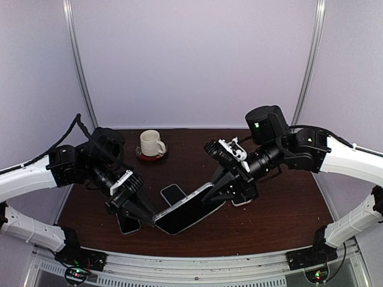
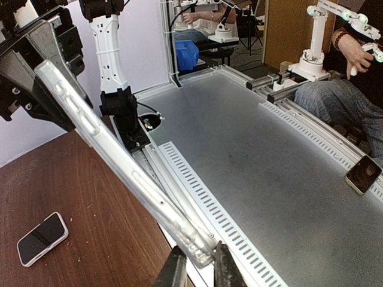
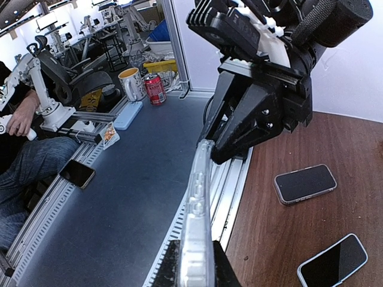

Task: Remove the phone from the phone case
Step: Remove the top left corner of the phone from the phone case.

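Note:
A dark-screened phone in a clear case [image 1: 185, 212] is held above the table's front middle, tilted, between both grippers. My left gripper [image 1: 152, 216] is shut on its lower left corner. My right gripper [image 1: 224, 191] is shut on its upper right end. In the left wrist view the clear case edge [image 2: 125, 164] runs diagonally down into my left gripper [image 2: 200, 263], with the right gripper [image 2: 36, 66] at its far end. In the right wrist view the case edge [image 3: 197, 221] rises from my right gripper [image 3: 194, 269] toward the left gripper [image 3: 239, 137].
Other phones lie flat on the brown table [image 1: 281, 221]: one behind the held phone [image 1: 173, 193], one under the left gripper [image 1: 127, 224], one under the right gripper [image 1: 242, 202]. A cream mug [image 1: 151, 143] on a coaster stands at the back. Metal rail [image 1: 197, 263] along the front edge.

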Robot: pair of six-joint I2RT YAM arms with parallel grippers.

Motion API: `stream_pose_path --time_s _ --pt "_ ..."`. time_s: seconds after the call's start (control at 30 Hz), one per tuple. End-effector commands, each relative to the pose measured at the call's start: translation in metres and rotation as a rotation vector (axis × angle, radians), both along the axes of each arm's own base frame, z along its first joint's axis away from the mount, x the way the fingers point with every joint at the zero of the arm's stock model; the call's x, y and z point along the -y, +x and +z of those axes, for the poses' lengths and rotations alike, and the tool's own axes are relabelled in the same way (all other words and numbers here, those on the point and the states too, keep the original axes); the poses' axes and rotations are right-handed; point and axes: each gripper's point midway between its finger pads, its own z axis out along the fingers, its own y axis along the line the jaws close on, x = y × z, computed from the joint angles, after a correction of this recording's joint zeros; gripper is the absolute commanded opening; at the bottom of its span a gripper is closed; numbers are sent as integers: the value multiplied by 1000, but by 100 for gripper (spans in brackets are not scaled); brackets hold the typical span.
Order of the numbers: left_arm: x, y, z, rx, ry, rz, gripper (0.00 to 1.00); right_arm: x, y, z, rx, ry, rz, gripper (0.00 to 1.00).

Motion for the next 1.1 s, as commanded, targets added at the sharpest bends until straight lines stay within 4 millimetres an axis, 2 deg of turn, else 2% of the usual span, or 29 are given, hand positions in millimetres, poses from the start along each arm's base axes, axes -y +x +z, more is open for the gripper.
stream_pose_path --time_s 0.0,0.63,0.8,1.07 --pt "31 83 23 332 -149 299 0 -3 -56 39 -23 179 269 0" --pt "21 117 21 471 -129 424 0 1 -61 32 -78 140 299 0" --pt "19 117 20 473 -143 399 0 3 -62 35 -74 156 316 0" --pt "14 131 23 524 -158 419 0 8 -62 39 -62 158 330 0"
